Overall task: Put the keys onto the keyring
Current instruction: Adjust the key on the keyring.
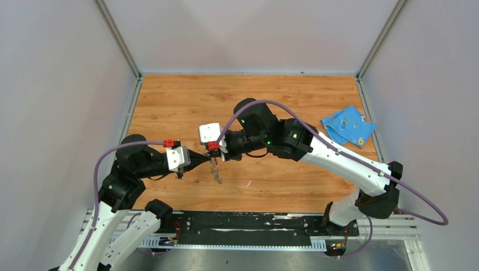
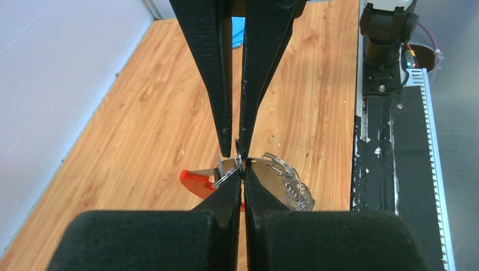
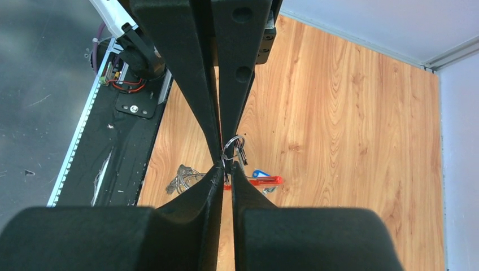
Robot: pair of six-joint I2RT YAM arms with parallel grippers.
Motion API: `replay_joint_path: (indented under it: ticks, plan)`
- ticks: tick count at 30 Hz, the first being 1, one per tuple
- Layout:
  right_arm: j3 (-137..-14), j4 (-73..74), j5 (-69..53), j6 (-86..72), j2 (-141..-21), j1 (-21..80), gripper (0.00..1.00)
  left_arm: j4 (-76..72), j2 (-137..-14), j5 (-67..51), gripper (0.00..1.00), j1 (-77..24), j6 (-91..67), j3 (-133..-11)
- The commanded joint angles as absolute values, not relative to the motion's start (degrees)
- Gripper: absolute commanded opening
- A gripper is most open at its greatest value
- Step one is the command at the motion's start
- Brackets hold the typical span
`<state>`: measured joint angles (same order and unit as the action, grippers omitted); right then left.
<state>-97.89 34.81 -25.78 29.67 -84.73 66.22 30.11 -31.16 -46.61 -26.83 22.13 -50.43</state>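
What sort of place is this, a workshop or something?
Most likely a robotics lab test cell: a left arm and right arm bolted to a black mounting rail at a wooden table, boxed in by plain grey panels.

Shiny metal keyring (image 2: pixel 271 169), wood-grain table (image 1: pixel 282 96)
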Motion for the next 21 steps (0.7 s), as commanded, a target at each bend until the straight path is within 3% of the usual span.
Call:
replay_joint_path:
  ticks: [1, 5, 13, 17, 21]
  plan:
    - [-99.64, 36.12, -23.49, 30.33, -85.41, 66.12, 0.13, 29.95, -30.28, -47.65, 0.0, -27.16, 22.8, -51.33]
    - [-100.48, 36.05, -23.73, 30.25, -85.77, 66.14, 0.01, 30.01, -30.14, -47.78, 0.0, -27.16, 22.87, -51.33]
    - [-100.01, 34.75, -21.07, 26.29, -85.27, 65.89, 0.0, 30.16, -29.65, -47.38, 0.0, -27.16, 23.84, -51.67]
    - [-94.8, 26.88, -21.88, 21.87, -81.13, 64.79, 0.0, 32.51, -28.8, -45.57, 0.22, -27.16, 26.31, -51.98]
    - [-87.7, 17.75, -25.39, 15.85, -76.93, 63.04, 0.01, 34.65, -26.67, -42.67, 0.32, -27.16, 29.52, -52.12]
